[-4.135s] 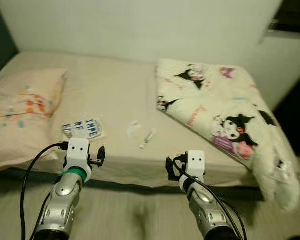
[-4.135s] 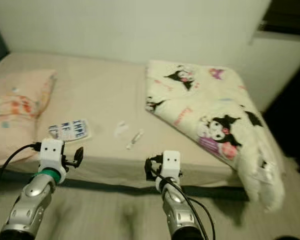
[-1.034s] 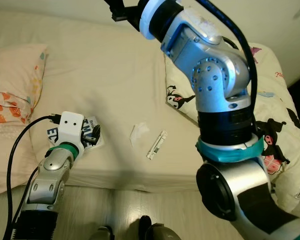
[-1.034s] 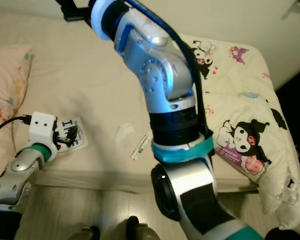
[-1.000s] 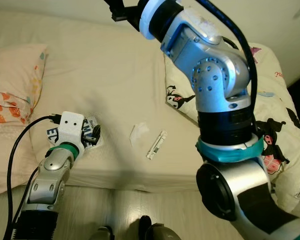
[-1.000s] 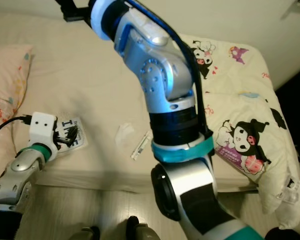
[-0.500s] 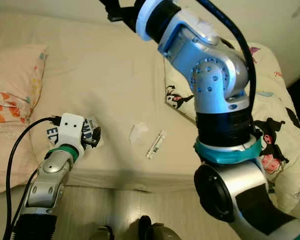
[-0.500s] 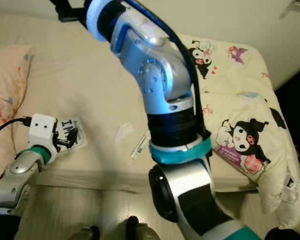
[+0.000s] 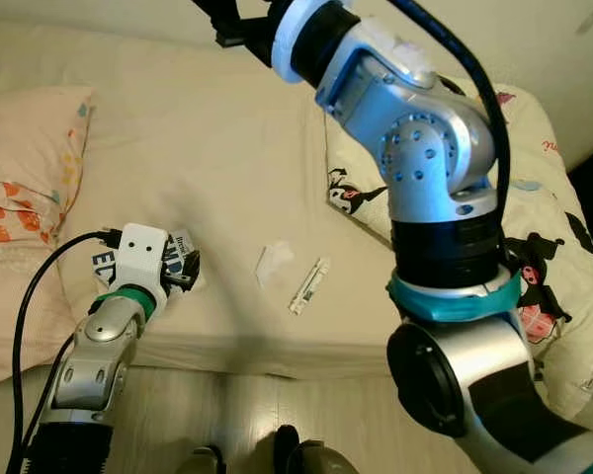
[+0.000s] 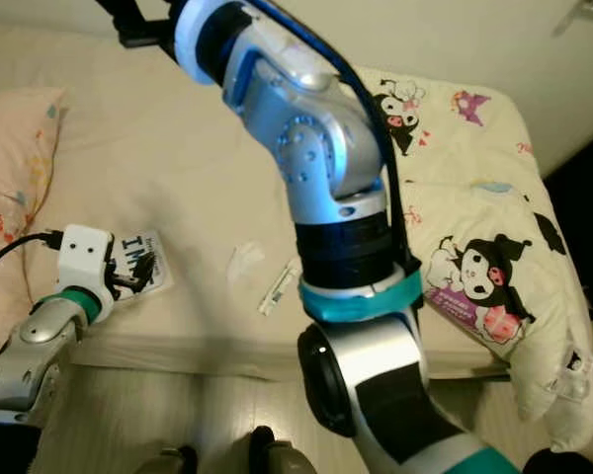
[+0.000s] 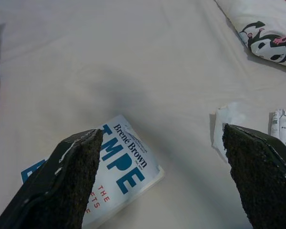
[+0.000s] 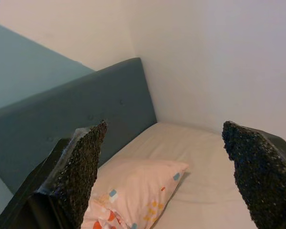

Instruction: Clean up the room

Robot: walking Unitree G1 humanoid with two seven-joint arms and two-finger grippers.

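1. Two grippers spread wide, both holding nothing.
2. Left gripper (image 11: 167, 186) hovers over book (image 11: 115, 179) lying flat on bed (image 9: 208, 148), near its front edge.
3. Crumpled paper (image 9: 274, 263) and small wrapper (image 9: 309, 285) lie beside book, toward quilt (image 9: 534, 227).
4. Right gripper (image 12: 164, 167) raised high, facing pillow (image 12: 133, 191) and headboard (image 12: 62, 129).

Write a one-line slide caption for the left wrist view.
Open left gripper poised above a Brené Brown book on the bed, crumpled tissue nearby.

bed (image 9: 217, 138) w/ cream sheet; on it: pillow (image 9: 25, 178), book (image 11: 115, 179), crumpled tissue (image 9: 274, 263), small wrapper (image 9: 309, 284), cartoon-print quilt (image 10: 474, 227)
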